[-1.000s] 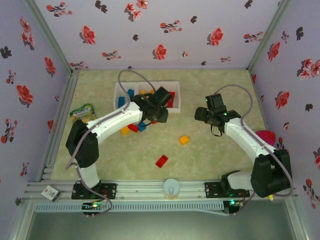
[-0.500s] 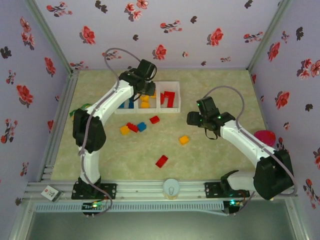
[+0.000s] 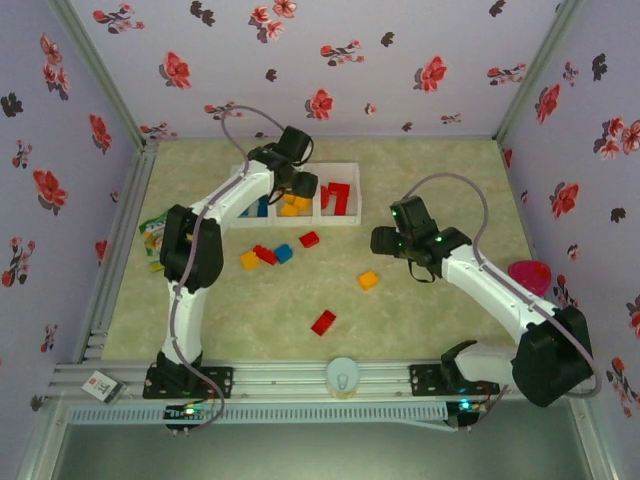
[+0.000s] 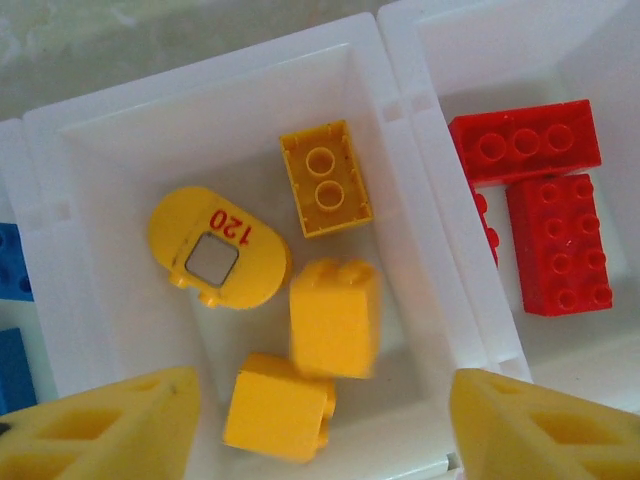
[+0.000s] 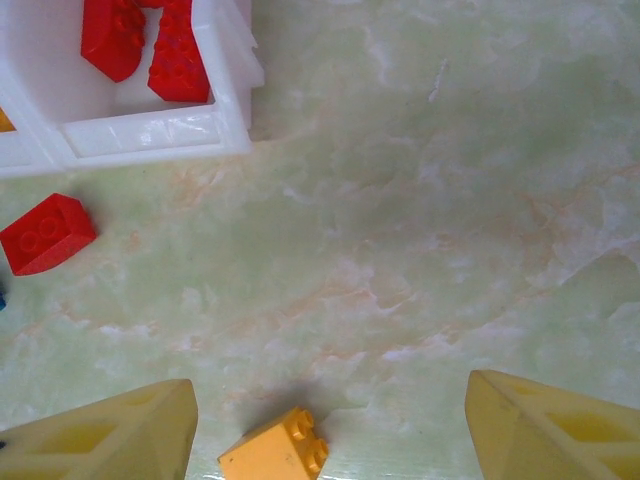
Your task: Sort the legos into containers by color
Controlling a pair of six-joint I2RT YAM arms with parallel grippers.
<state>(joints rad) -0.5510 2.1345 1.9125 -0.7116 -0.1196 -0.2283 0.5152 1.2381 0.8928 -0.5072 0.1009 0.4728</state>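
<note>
My left gripper (image 3: 298, 189) hangs open over the middle compartment of the white tray (image 3: 345, 221). Below its open jaws (image 4: 325, 432) lie several yellow legos: a flat brick (image 4: 325, 178), a rounded piece marked 120 (image 4: 218, 248), a blurred brick (image 4: 335, 316) and another (image 4: 279, 405). Red bricks (image 4: 525, 146) fill the right compartment; blue ones (image 4: 12, 275) show at the left. My right gripper (image 3: 383, 240) is open above the table, with a loose yellow-orange brick (image 5: 275, 452) low between its fingers, untouched.
Loose on the table are a yellow (image 3: 249, 260), a red (image 3: 265, 254), a blue (image 3: 283, 253), two more red (image 3: 309, 239) (image 3: 323, 322) and the yellow-orange brick (image 3: 368, 280). A green packet (image 3: 152, 235) lies left, a pink cup (image 3: 530, 272) right.
The left arm swung from the loose pile to the tray and opened, dropping a yellow brick into the middle compartment. The right gripper drifted left toward the yellow-orange brick.
</note>
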